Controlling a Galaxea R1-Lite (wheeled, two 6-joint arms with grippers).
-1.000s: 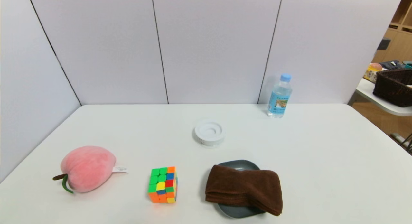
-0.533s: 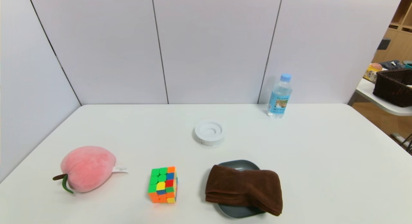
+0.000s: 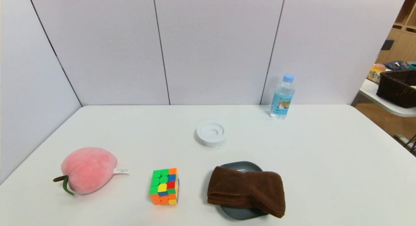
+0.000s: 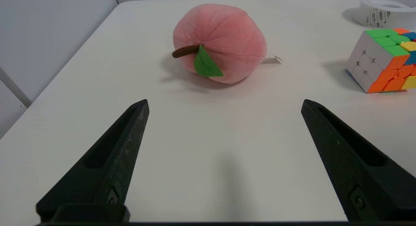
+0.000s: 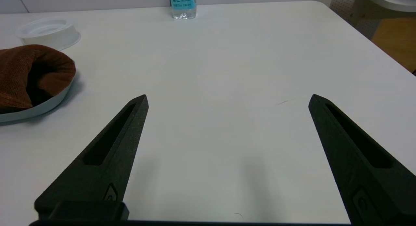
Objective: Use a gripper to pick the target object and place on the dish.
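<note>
The towel (image 3: 246,191) is seen draped across the dish (image 3: 241,214), lower centre of the head view; placement looks done. Both pincers, left (image 4: 224,106) and right (image 5: 227,101), are spread wide, empty.

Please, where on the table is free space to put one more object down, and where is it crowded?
Free: the wide patch right of the brown towel and dish, below the water bottle. Also the far left, between the plush peach and white ring disc. Crowded: the near row, peach, puzzle cube, towel.
</note>
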